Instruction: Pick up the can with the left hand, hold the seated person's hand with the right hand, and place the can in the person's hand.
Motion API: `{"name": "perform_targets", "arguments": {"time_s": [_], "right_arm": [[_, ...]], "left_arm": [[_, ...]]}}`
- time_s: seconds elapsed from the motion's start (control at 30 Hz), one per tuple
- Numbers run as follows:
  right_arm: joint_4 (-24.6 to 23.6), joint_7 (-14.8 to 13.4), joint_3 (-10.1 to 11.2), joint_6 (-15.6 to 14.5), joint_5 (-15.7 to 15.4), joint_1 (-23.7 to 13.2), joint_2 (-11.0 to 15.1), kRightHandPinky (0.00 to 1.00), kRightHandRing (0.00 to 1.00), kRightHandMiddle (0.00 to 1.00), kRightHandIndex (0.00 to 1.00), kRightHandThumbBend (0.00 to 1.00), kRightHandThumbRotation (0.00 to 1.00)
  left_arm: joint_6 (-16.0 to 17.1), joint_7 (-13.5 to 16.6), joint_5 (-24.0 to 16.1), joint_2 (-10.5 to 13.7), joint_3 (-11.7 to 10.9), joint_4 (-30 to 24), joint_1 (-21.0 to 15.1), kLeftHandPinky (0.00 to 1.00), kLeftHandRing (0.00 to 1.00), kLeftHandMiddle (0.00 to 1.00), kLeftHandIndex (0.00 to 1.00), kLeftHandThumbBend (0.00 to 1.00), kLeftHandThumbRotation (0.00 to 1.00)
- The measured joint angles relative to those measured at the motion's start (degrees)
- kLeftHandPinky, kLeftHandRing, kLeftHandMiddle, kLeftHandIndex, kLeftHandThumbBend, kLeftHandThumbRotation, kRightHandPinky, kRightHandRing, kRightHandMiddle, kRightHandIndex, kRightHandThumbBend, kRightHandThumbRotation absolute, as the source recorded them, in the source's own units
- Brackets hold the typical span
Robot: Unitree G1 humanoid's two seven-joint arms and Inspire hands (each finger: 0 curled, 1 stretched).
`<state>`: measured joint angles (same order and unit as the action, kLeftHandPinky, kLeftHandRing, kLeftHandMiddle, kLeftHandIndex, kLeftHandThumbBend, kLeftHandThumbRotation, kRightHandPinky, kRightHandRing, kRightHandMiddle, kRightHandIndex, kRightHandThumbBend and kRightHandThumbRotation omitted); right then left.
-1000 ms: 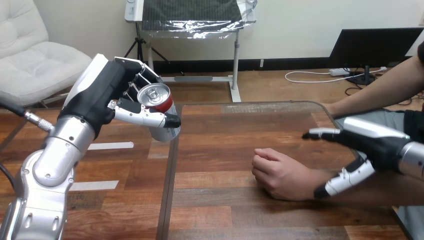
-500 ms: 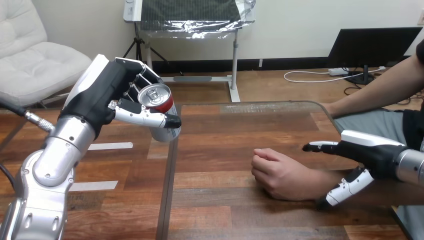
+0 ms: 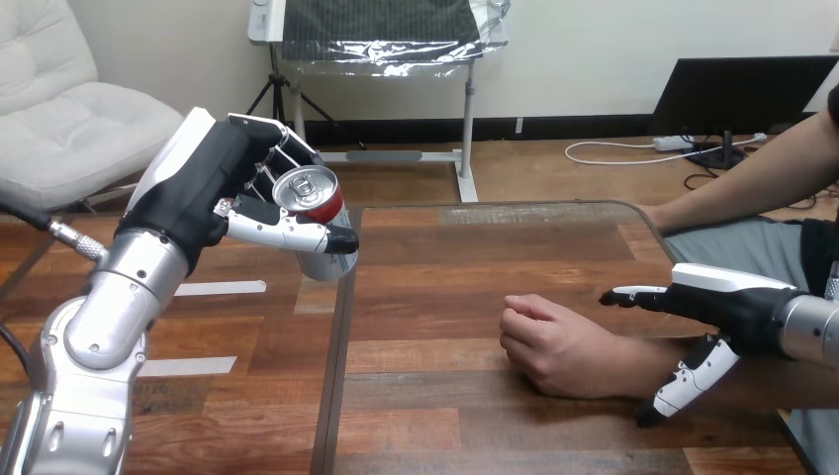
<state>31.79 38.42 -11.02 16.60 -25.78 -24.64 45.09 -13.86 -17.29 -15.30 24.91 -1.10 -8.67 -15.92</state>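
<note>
Left hand [image 3: 198, 188] clamped round can [image 3: 312, 198], raised over table [image 3: 475, 257] left edge, well apart from person's hand [image 3: 554, 346]. Right hand [image 3: 732, 307] spread over person's wrist [image 3: 633, 361], not gripping. Risks: person's hand fisted (nowhere to seat can); unheld wrist could shift, can drops.

Left of the table [image 3: 475, 247], you see the left hand [image 3: 193, 188], black under a white back shell, with black-and-white jointed fingers [image 3: 282, 231]; its forearm [image 3: 104, 317] is ringed, rounded silver. At the table's right edge, the right hand [image 3: 737, 302] looks alike, silver-wristed.
</note>
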Motion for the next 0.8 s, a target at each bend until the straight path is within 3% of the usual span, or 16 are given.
{"name": "perform_targets", "arguments": {"time_s": [0.6, 0.8], "right_arm": [[-0.15, -1.18, -2.15, -1.68, -3.87, -0.79, -0.02, 0.97, 0.97, 0.97, 0.97, 1.0, 0.23], [-0.18, -2.35, -3.73, -2.98, -6.41, -1.35, -0.25, 0.85, 0.95, 0.96, 0.95, 1.0, 0.22]], "left_arm": [[0.07, 0.0, 0.66, 0.0, 0.0, -0.03, -0.01, 0.29, 0.33, 0.38, 0.39, 0.81, 0.0], [0.34, 0.0, 0.7, 0.06, -0.01, -0.03, -0.01, 0.29, 0.33, 0.38, 0.39, 0.82, 0.0]]}}
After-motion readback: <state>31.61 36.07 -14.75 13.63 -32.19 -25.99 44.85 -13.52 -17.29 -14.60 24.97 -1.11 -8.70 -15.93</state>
